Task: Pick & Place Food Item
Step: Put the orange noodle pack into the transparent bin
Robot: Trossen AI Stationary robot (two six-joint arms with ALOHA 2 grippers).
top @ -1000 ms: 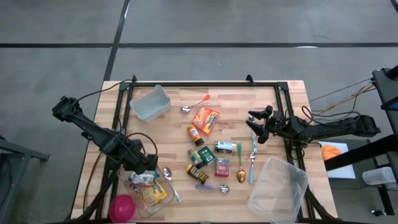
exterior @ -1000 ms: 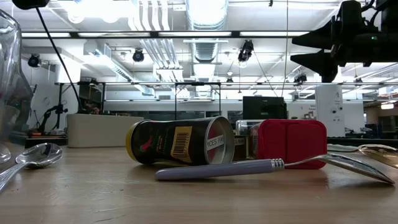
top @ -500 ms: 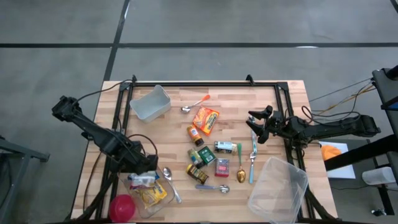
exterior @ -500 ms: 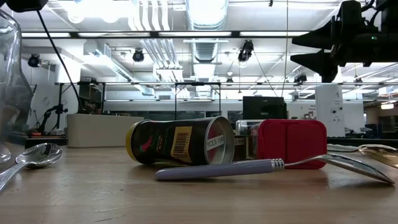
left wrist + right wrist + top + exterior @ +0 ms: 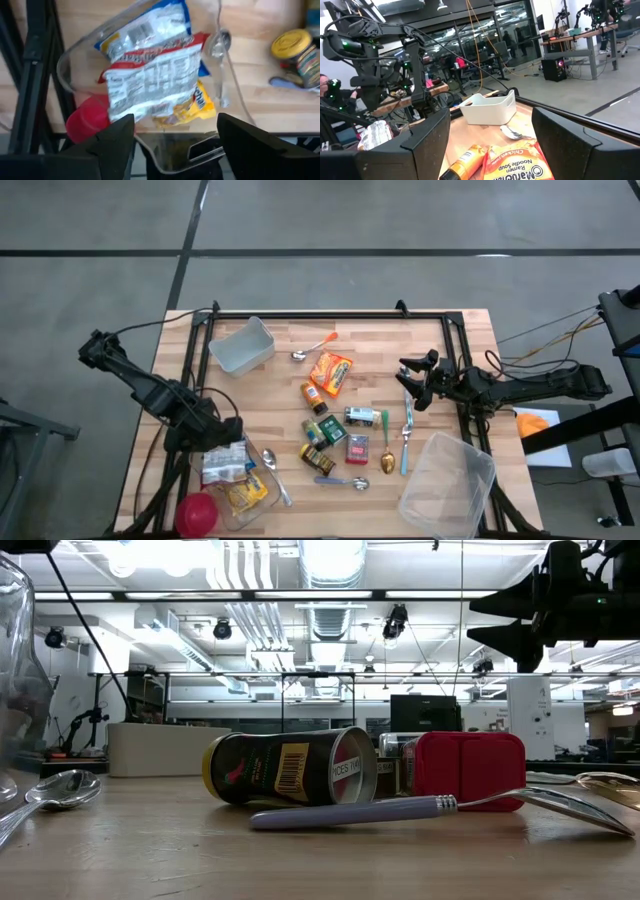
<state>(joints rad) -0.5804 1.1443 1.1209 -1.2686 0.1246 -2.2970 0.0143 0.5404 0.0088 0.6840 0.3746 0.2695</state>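
Observation:
A white-and-red snack bag (image 5: 155,82) lies flat in the clear container (image 5: 262,502) at the table's near left. It rests on a yellow bag (image 5: 200,107) and a blue-edged bag (image 5: 145,25). My left gripper (image 5: 175,145) hangs above the bag, pointing steeply down, open, with its fingers apart from it. In the high view the left gripper (image 5: 215,432) sits just past the bag (image 5: 223,461) on its far-left side. My right gripper (image 5: 410,385) waits open near the table's right edge, held about level.
A pink-red round thing (image 5: 197,512) sits at the container's near-left corner, and a spoon (image 5: 272,470) lies along its right side. Cans, a ramen packet (image 5: 331,371), a bottle (image 5: 313,397) and cutlery fill mid-table. A white bin (image 5: 242,346) stands far left, and a second clear container (image 5: 448,480) near right.
My left gripper has let go of the snack bag, rolled a little and drawn back up toward the table's far-left. The bag, bunched under the fingers before, now lies spread out in the clear container. The right arm has kept still.

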